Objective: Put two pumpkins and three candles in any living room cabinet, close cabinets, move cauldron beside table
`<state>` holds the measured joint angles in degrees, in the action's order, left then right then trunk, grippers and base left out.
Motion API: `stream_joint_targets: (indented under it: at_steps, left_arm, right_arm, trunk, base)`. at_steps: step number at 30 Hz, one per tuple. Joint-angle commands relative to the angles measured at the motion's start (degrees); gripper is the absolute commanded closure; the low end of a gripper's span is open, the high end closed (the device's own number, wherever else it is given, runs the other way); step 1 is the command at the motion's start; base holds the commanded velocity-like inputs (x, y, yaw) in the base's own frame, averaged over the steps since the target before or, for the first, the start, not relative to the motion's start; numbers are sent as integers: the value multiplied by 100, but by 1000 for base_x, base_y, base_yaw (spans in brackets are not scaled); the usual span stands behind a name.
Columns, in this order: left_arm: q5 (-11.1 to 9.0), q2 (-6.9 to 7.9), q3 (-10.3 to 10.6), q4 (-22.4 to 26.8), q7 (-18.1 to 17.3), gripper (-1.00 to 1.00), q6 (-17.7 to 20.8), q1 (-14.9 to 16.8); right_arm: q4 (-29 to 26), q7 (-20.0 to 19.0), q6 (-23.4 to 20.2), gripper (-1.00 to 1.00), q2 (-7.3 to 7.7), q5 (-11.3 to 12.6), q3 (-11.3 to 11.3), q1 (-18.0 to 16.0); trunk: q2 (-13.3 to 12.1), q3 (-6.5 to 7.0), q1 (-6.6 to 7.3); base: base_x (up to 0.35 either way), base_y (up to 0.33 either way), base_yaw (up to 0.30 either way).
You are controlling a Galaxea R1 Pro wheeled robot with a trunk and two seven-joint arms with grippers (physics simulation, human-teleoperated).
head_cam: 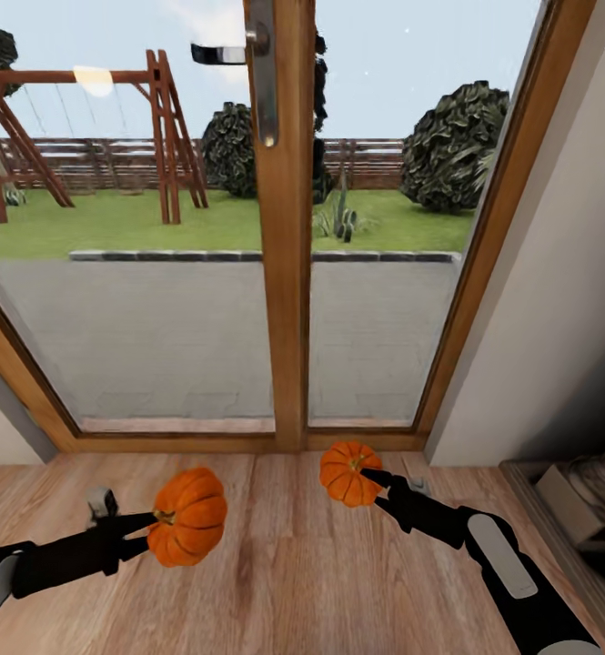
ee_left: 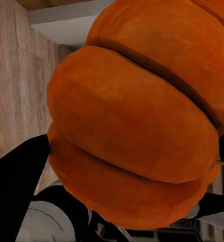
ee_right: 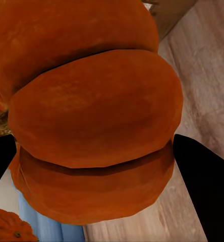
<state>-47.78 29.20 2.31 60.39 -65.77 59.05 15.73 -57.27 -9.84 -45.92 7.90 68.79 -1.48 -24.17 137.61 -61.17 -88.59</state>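
Two bright-orange ribbed pumpkins hang above the wooden floor in front of a glass door. My left gripper [head_cam: 161, 520] is shut on the larger-looking pumpkin [head_cam: 189, 516], which looms close in the left wrist view [ee_left: 142, 116] between black fingertips [ee_left: 18, 176]. My right gripper [head_cam: 368, 473] is shut on the other pumpkin [head_cam: 346, 473], also seen huge in the right wrist view [ee_right: 92, 116], with a dark finger [ee_right: 205, 186] beside it. The candles, cabinet, cauldron and table are out of view.
A wood-framed glass door [head_cam: 288, 273] with a metal handle [head_cam: 261, 73] stands straight ahead, with a patio and garden beyond. A grey wall [head_cam: 557, 300] runs along the right. A low shelf with a box [head_cam: 575, 500] sits at the right edge.
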Motion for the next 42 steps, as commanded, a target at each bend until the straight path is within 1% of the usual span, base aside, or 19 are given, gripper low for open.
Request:
stream_joint_targets:
  at_steps: [1,2,5,7,10,11,13,14,15,16,18,22,29,33,35,36,38,40,42]
  left_arm:
    - [-1,-4,-5,-10,118,100,23,0]
    - [26,-8,-8,-23,290,100,21,0]
    - [51,-22,-11,-41,622,100,16,0]
    - [53,-25,-11,-43,726,100,13,0]
    - [42,-31,-14,-50,1234,100,6,0]
    - [38,-34,-16,-51,1323,100,2,0]
    - [13,-86,-19,-54,1721,100,-10,0]
    - [5,-114,-19,-57,1868,100,-13,0]
    - [2,-124,-20,-59,1924,100,-14,0]
    - [-1,-135,-20,-58,1988,100,-18,0]
    - [0,-140,-20,-61,2015,100,-17,0]
    - [-3,-142,-20,-62,2030,100,-18,0]
    - [4,-143,-20,-85,2041,100,-23,0]
    - [20,-143,-20,-107,2116,100,-32,0]
    - [32,-143,-20,-112,2257,100,-33,0]
    - [35,-143,-20,-113,2382,100,-30,0]
    - [40,-143,-20,-114,2735,100,-27,0]
    - [45,-141,-20,-115,3149,100,-26,0]
    - [48,-142,-20,-115,3558,100,-25,0]
  right_arm:
    - [2,9,2,100,-3,0,-4,0]
    - [2,20,3,100,-3,2,-13,0]
    - [4,36,4,100,-6,-3,-44,0]
    - [4,38,4,100,-7,-4,-63,0]
    - [7,54,4,100,-14,-12,-84,0]
    - [6,56,4,100,-14,-13,-83,0]
    - [6,62,-2,100,-16,-20,-88,0]
    - [5,67,-12,100,-16,-83,-114,-3]
    - [5,73,-11,100,-16,-164,-153,-5]
    - [-3,85,0,100,-18,-368,-227,-7]
    - [-18,97,8,100,-20,-514,-258,-8]
    - [-44,97,11,100,-17,-599,-253,-9]
    - [-48,96,13,100,-34,-615,-275,-9]
    - [-31,121,16,100,-197,-622,-292,-29]
    - [-6,260,-3,100,-383,-640,-302,-64]
    - [-15,396,-31,100,-481,-651,-305,-72]
    - [-112,735,-124,100,-587,-665,-312,-76]
    - [-242,1091,-383,100,-642,-681,-316,-78]
    - [-313,1466,-638,100,-659,-690,-322,-53]
  trunk:
    - [-41,21,23]
    - [-82,43,45]
    - [-202,112,111]
    - [-282,152,154]
    - [-402,207,220]
    - [-443,226,242]
    - [-523,262,286]
    - [-563,280,308]
    - [-603,298,330]
    - [-643,316,352]
    - [-723,352,396]
    - [-884,423,484]
    - [-1164,549,638]
    - [-1325,621,726]
    - [-1405,657,769]
    - [-1445,675,791]
    - [-1525,711,835]
    - [-1606,747,879]
    - [-1686,783,923]
  base:
    - [0,0,55]
    - [0,0,119]
    - [0,0,128]
    - [0,0,50]
    - [0,0,15]
    - [0,0,7]
    - [0,0,4]
    - [0,0,1]
    - [0,0,0]
    - [0,0,0]
    - [0,0,0]
    - [0,0,0]
    - [0,0,0]
    - [0,0,0]
    - [0,0,0]
    - [0,0,0]
    - [0,0,0]
    - [0,0,0]
    - [0,0,0]
